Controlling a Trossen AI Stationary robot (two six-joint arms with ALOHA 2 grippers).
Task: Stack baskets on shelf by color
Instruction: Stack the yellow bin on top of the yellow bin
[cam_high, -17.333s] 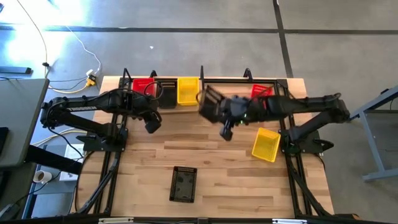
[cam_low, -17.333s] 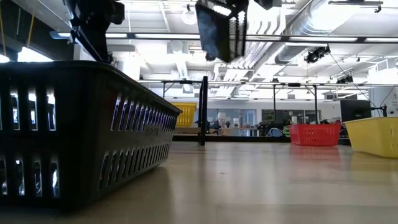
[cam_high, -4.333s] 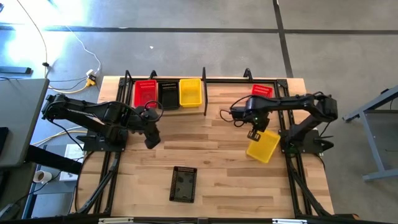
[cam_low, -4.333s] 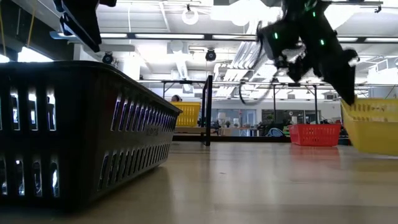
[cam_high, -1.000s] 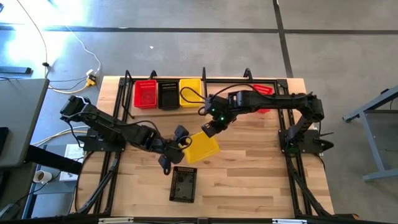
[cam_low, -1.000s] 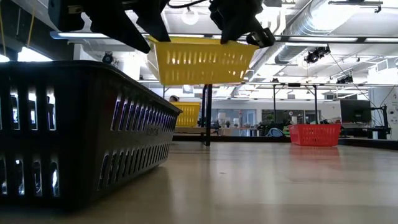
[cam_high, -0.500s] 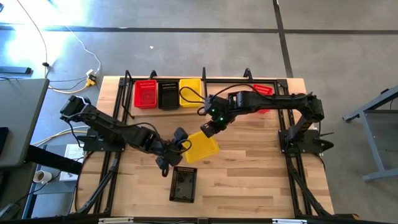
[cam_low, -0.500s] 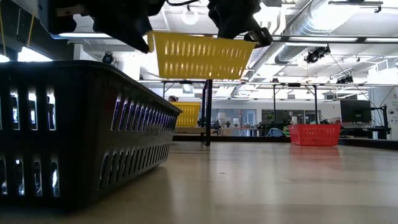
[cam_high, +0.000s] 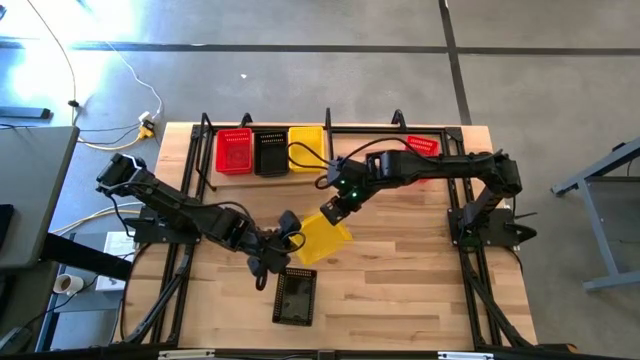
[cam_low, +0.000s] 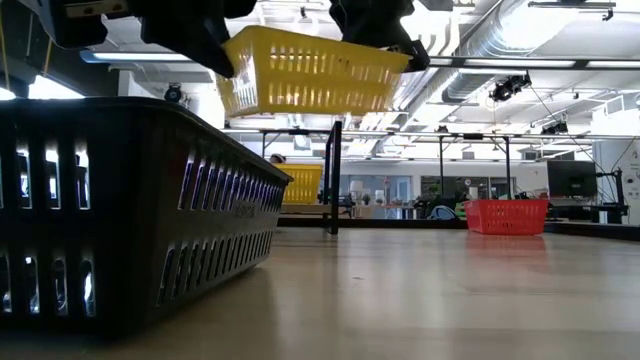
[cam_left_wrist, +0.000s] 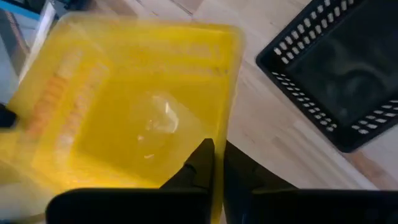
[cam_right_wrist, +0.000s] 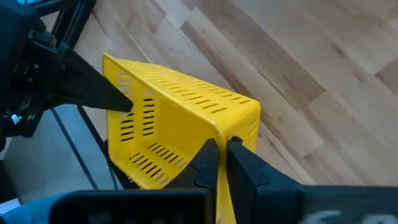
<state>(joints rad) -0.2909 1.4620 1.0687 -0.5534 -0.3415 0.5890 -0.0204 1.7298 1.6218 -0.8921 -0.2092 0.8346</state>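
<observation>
A yellow basket (cam_high: 322, 238) hangs above the middle of the table, tilted, with both grippers on it. My left gripper (cam_high: 296, 226) is shut on its left-hand side and my right gripper (cam_high: 333, 207) on its far side. The low view shows the basket (cam_low: 310, 72) well above the tabletop. On the shelf (cam_high: 345, 140) at the far edge stand a red basket (cam_high: 234, 150), a black basket (cam_high: 270, 152) and a yellow basket (cam_high: 305, 147), side by side on their bottoms. My left gripper pinches one wall of the yellow basket at its rim (cam_left_wrist: 219, 134), one finger inside and one outside. It comes from the table's left, slanting toward the near side. The basket is lifted clear and tilted. My right gripper pinches the basket's rim next to a corner (cam_right_wrist: 217, 134), one finger on each side of the wall. It reaches in from the far right, slanting down. The basket hangs clear of the table.
A black basket (cam_high: 294, 296) lies on the table near the front edge, just below the held one. Another red basket (cam_high: 420, 148) sits at the far right, under the right arm. Black frame tubes run along the table's left and right sides.
My left gripper has shut on the yellow basket's wall. The basket, still lifted in my right gripper, has tipped and turned a little. Both arms have moved, the left mostly sideways and the right mostly down.
</observation>
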